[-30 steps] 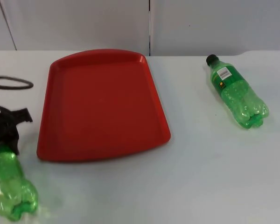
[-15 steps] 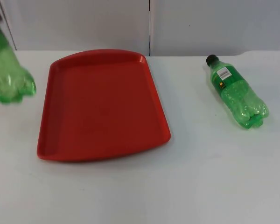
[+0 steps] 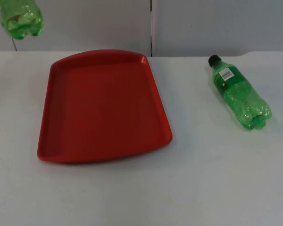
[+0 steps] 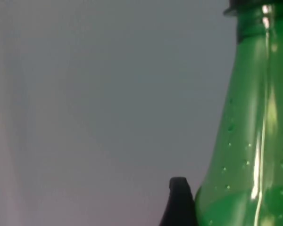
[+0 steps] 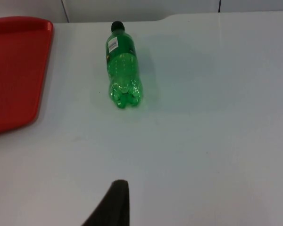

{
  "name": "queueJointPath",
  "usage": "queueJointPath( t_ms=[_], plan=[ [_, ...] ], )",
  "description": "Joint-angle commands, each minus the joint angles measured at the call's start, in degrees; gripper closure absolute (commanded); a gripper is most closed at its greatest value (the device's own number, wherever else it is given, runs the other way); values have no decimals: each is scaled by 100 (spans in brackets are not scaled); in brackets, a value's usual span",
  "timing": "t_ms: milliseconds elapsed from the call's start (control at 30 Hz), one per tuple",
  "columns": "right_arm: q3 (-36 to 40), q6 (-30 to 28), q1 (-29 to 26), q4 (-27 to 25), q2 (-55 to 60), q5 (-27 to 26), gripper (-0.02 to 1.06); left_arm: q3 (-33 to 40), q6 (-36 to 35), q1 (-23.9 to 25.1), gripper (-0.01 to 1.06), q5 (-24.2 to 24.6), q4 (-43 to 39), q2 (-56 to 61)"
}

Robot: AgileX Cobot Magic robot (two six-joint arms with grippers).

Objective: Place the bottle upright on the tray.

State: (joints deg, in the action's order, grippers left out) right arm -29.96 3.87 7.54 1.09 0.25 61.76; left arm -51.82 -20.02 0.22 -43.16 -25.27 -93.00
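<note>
Held bottle [image 3: 19, 18]: I saw it lifted off the bench, base showing, up beside the tray's far left corner.
Left pincer [image 4: 179, 202]: one fingertip lay against the bottle; grip I could not tell.
Tray [image 3: 104, 106]: red, below and right of that pincer.
Risk: I judged a slip or tilted landing likely.
Second bottle [image 3: 239, 92]: lay flat ahead of the waiting right pincer [image 5: 114, 207], whose jaws I could not judge.

**Item count**

Bottles: two, both green. One bottle [image 3: 20, 18] is in the air over the desk's far left corner; the second bottle [image 3: 238, 92] lies flat on the desk [image 3: 217, 179]. Trays: one, a red tray [image 3: 104, 106].
</note>
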Motion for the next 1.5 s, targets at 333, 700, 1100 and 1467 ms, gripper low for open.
queueJointPath(
  t_ms=[333, 700, 1100, 1467],
  plan=[
    [40, -8, -43, -12, -25, -3, -1, -930, 133, -28, 105, -921, -437, -1434],
    [40, -8, -43, -12, -25, -3, -1, -1489, 21, -36, 105, -1968, -755, -2832],
    [40, -8, -43, -12, -25, -3, -1, -2458, 21, -36, 105, -2378, -1148, -4115],
    [40, -8, -43, -12, -25, -3, -1, -2869, 21, -97, 105, -2541, -1200, -4708]
  ],
)
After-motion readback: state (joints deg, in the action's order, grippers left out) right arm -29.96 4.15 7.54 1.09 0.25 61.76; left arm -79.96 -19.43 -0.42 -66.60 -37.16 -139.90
